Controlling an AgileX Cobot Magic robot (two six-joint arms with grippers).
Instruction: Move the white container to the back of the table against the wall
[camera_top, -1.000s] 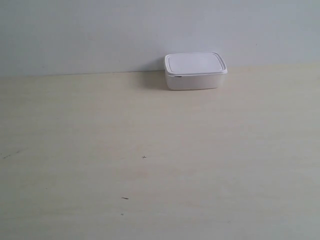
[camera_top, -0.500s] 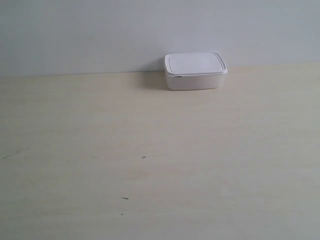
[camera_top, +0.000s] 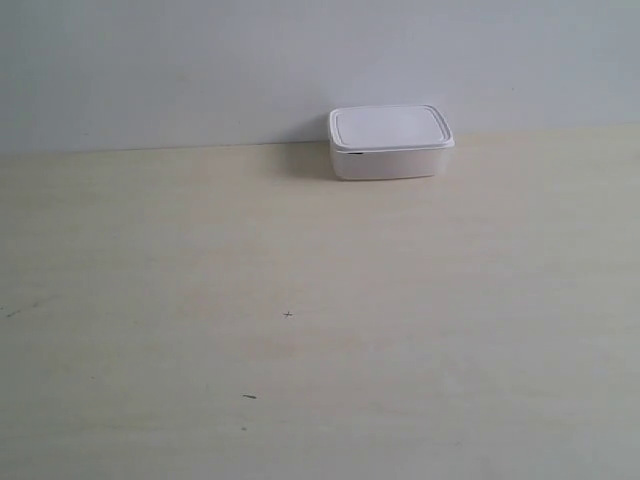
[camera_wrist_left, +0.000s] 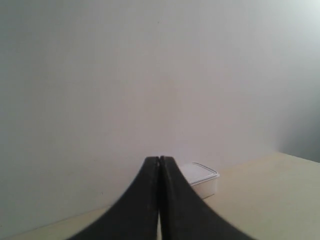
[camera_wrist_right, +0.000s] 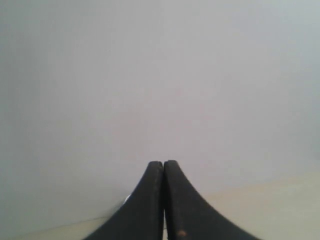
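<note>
- The white container (camera_top: 390, 142) sits at the far edge of the bench (camera_top: 320, 300), its back side right up at the wall (camera_top: 200, 70) — whether it actually touches cannot be told from the exterior view.
- Its lid (camera_top: 390, 127) is on and lies level, the raised rim tracing a rounded rectangle across the top.
- The box stands a little to the right of centre in the exterior view and casts a soft shadow to its left along the line where bench and wall meet.
- A few tiny dark specks (camera_top: 288, 315) mark the pale wood-grain surface nearer the camera, well apart from the box.
- Neither arm appears in the exterior view.
- The left end effector (camera_wrist_left: 159, 161) is closed tight, its two dark fingers pressed together with nothing between them. It is aimed at the wall, and the container shows just past one finger, far off at the bench's back edge.
- The right end effector (camera_wrist_right: 163, 164) is likewise clamped together on nothing — it faces mostly bare wall, with a strip of bench low in its view.
- Nothing touches the container.
</note>
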